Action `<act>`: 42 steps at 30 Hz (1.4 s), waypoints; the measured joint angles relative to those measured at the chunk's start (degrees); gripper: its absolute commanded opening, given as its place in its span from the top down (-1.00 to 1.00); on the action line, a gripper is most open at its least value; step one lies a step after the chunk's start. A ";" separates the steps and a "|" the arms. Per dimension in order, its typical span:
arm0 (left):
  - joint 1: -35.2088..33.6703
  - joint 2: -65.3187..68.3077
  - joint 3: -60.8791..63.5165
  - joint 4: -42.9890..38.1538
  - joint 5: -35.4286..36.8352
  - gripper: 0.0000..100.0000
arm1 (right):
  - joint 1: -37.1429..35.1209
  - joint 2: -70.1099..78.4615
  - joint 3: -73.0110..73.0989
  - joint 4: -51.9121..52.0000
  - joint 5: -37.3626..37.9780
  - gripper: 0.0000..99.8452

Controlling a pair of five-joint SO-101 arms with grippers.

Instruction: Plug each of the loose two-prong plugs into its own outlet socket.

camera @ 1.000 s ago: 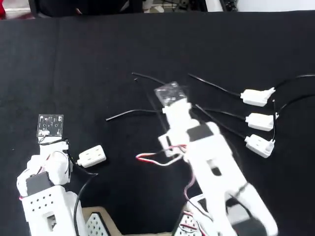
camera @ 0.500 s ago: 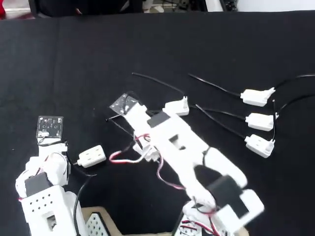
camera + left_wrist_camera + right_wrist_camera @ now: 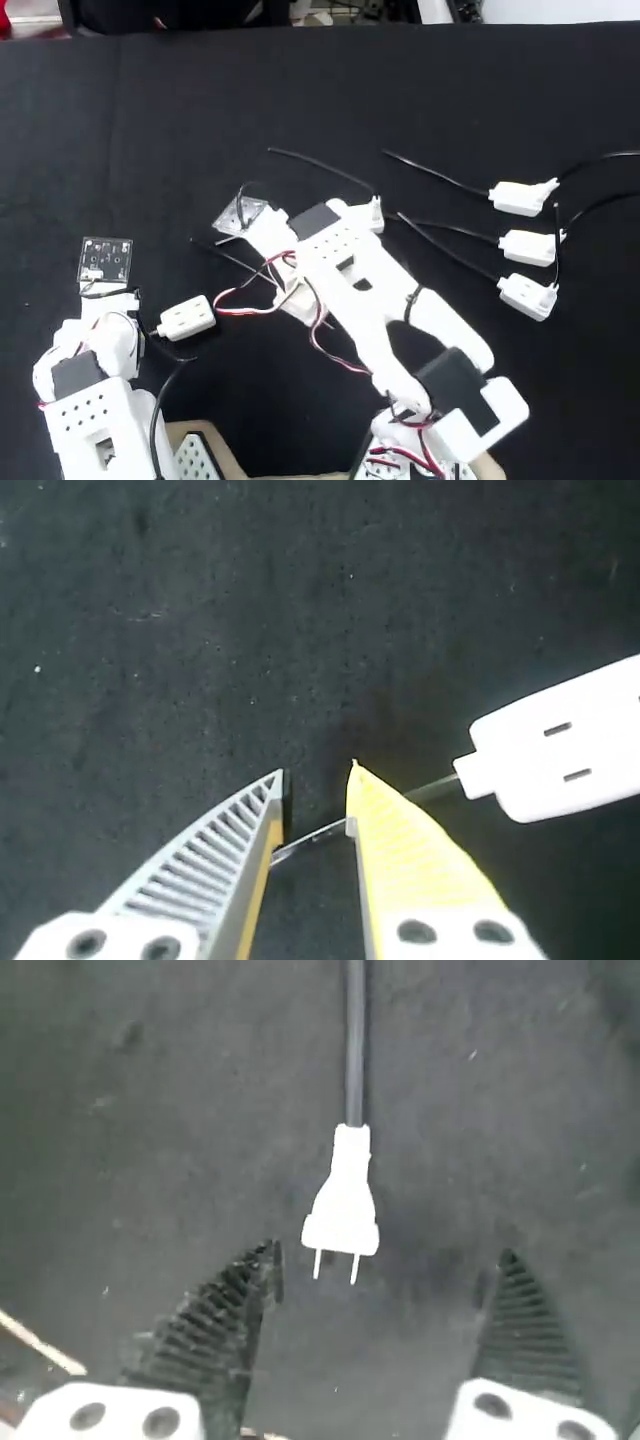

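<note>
The left hand point(image 3: 316, 768) was seen low at the left of the black surface point(image 3: 400, 90). Its fingers point(image 3: 395, 830) were parted by a narrow gap, and nothing was gripped between them. Just to its right, the left socket point(image 3: 187, 317) was laid flat with its slots facing up and was touched by neither finger.

Nearer the middle, the right arm point(image 3: 370, 300) was stretched slantwise across the surface. The right hand point(image 3: 389, 1250) was held wide open over a plug point(image 3: 342, 1210). This white plug was laid flat between the two dark fingers and was touched by neither. Its two prongs were pointed back toward the hand, and its black cord point(image 3: 353, 1040) was led straight away from it.

A socket with a plug point(image 3: 374, 212) in it was seen just beside the right arm and was partly hidden by it.

Well apart, at the right edge, a far socket point(image 3: 520, 197), a middle socket point(image 3: 530, 246) and a near socket point(image 3: 527, 294) were set in a row. A plug was seated in each of them.
</note>
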 measured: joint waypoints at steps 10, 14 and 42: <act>0.00 0.00 0.18 0.00 0.00 0.77 | 0.97 -1.23 10.20 -10.20 0.62 0.75; 0.00 0.00 0.18 0.00 0.00 0.77 | 2.02 -1.93 11.43 -12.75 0.62 0.75; -0.18 0.00 0.18 0.18 -1.41 0.77 | 3.25 9.76 7.38 -17.49 9.85 0.92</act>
